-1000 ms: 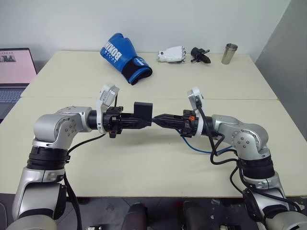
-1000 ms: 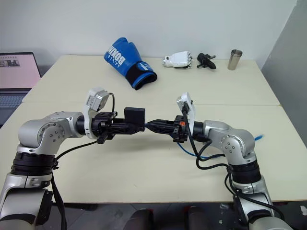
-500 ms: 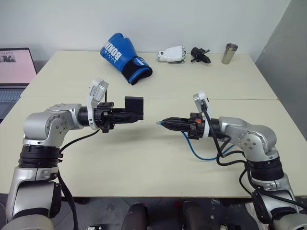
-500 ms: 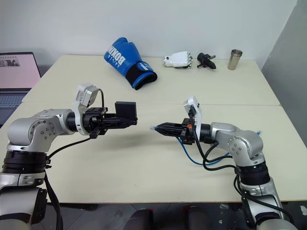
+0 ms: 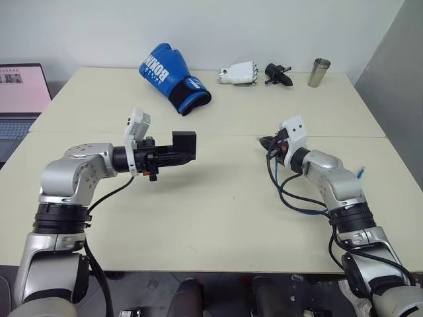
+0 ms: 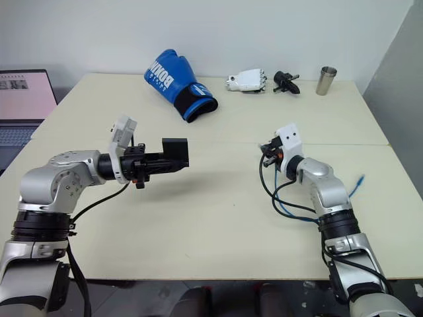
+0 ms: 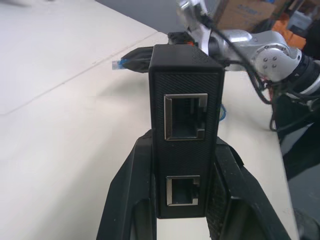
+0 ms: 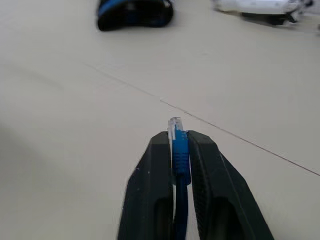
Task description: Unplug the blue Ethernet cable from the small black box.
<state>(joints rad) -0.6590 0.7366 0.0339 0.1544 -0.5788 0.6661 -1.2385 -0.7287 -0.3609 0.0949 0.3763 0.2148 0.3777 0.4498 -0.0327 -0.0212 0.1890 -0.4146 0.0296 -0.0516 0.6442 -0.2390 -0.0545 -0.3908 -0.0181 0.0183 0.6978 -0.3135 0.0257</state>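
Two hands: you had them well apart above the desk (image 5: pixel 218 211).
Left hand (image 7: pixel 182 220): clamped on the small black box (image 7: pixel 186 125), held off the desk, both of its ports empty.
Right hand (image 8: pixel 178 145): pinched on the blue Ethernet cable (image 8: pixel 179 150) just behind its clear plug.
Cable: unplugged from the box; its loop trailed under your right arm to the desk.
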